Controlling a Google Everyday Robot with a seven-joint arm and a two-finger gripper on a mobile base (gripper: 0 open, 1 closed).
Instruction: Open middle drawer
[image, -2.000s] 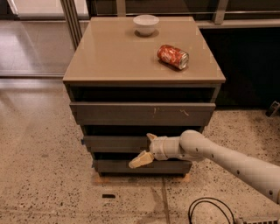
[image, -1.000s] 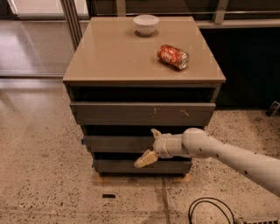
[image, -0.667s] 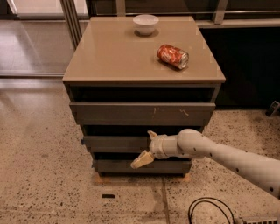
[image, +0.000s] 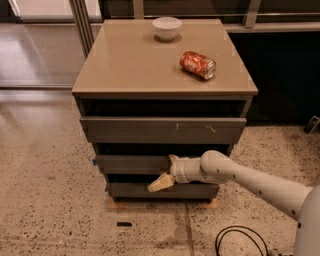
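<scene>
Camera view: low at the cabinet front, the hand (image: 160, 173) is spread wide, one finger high and one low, seemingly to catch a handleless edge. The middle drawer (image: 131, 163) lies directly behind and left of it, looking nearly shut. Farther back, a can (image: 198, 65) and bowl (image: 166, 27) sit on the tabletop (image: 130, 65).

White arm (image: 260, 187) entering from the lower right, stretched leftward and slightly upward, rounded wrist (image: 210, 167) roughly level, gripper (image: 167, 171) at its left end, low in mid-view, tan fingers (image: 161, 183) spread apart, one raised, one angled down-left
</scene>
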